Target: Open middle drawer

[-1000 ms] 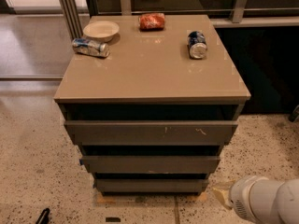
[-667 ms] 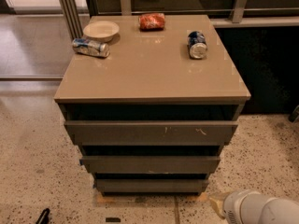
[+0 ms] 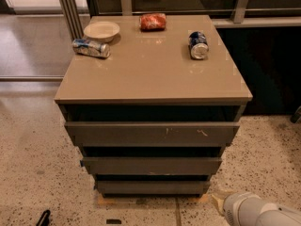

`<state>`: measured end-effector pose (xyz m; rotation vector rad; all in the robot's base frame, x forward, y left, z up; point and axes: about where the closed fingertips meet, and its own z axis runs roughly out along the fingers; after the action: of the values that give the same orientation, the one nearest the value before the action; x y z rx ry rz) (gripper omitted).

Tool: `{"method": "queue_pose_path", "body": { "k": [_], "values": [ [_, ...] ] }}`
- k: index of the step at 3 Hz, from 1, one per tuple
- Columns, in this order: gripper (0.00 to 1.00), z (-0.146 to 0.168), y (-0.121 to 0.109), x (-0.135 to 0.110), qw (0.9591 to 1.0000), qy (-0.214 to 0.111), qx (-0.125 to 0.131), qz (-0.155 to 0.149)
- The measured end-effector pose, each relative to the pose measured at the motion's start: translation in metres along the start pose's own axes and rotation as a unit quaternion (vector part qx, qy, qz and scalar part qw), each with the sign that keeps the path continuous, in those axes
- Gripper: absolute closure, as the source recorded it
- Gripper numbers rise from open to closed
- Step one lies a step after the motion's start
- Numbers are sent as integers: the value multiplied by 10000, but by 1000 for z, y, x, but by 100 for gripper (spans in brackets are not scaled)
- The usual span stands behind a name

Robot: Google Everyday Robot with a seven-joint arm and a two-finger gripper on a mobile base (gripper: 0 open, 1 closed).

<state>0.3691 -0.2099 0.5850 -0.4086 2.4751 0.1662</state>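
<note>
The middle drawer is the plain grey-brown front, second of three, in a low cabinet. It sits shut, a little further out than the lowest front. Above it is the taller top front with pale scratch marks. The white arm shows, at the bottom right corner, low by the floor and right of the cabinet base. The gripper itself is in view.
On the cabinet top lie a white bowl, a crushed can, a red can and a blue can. Speckled floor surrounds the cabinet. A dark counter stands at the right and metal posts at the back left.
The white arm has dropped lower and moved slightly to the left. The drawers have not moved.
</note>
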Motion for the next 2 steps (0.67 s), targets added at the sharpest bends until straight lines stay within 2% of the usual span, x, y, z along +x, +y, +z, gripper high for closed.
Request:
{"method": "queue_pose_path", "body": {
  "k": [1,2],
  "values": [
    [100,0,0,0,10000,0,0,0],
    [100,3,-12,-2,9997,-163,163,102]
  ]
}}
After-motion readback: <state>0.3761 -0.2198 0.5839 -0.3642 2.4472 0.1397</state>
